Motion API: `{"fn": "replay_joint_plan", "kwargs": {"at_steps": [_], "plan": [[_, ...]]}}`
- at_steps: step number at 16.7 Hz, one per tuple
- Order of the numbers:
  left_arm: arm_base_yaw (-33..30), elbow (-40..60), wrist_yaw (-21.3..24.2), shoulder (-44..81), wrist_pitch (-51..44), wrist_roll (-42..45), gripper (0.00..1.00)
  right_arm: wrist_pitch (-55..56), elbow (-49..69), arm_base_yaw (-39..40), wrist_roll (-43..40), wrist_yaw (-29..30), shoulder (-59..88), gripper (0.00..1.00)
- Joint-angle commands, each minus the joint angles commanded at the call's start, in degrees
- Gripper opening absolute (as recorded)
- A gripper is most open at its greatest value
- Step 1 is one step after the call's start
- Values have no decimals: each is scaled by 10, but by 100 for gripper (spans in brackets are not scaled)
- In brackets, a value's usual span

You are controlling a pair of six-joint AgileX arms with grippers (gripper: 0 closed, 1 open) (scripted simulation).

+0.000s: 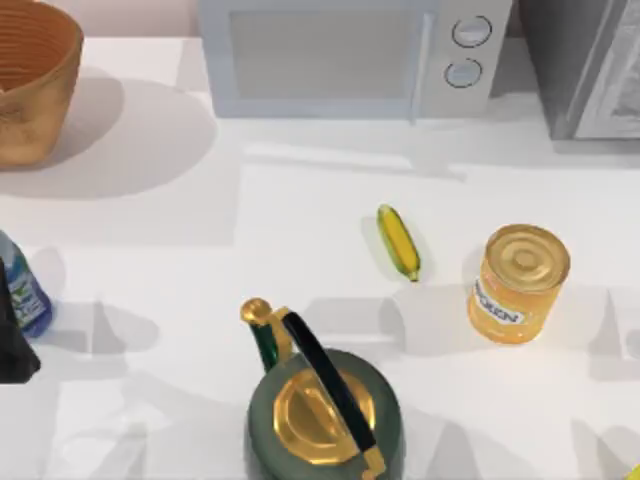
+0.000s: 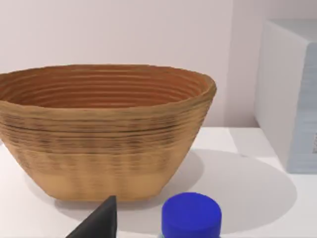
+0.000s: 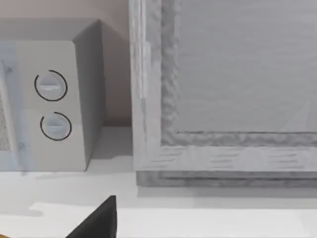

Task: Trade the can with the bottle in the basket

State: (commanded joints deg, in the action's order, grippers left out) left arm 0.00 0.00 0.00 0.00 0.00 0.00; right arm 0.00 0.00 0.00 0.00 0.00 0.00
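The blue bottle [image 1: 25,290] with its white and green label stands upright at the table's left edge, and its blue cap [image 2: 191,215] is close below the left wrist camera. My left gripper [image 1: 14,345] is right beside the bottle, on its near side; whether it touches the bottle I cannot tell. The woven basket [image 1: 35,95] sits at the far left corner, tan outside with a ribbed orange inside [image 2: 104,89], just beyond the bottle. What lies inside it is hidden. The can is in view. A dark part of my right gripper [image 3: 99,220] faces the appliances at the back right.
A green and gold kettle [image 1: 320,410] stands at the front middle. A corn cob [image 1: 398,242] and a large orange-yellow can [image 1: 517,283] lie to its right. A white microwave [image 1: 350,55] and a grey cabinet [image 1: 590,65] line the back edge.
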Motion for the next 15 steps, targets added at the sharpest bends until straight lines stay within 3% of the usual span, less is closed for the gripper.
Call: {"fn": "replay_joint_plan", "kwargs": {"at_steps": [7, 15], "plan": [[16, 74, -7, 81, -37, 4, 100, 0, 0, 0, 0, 0, 0, 100], [53, 410, -1, 432, -199, 27, 100, 0, 0, 0, 0, 0, 0, 100]]}}
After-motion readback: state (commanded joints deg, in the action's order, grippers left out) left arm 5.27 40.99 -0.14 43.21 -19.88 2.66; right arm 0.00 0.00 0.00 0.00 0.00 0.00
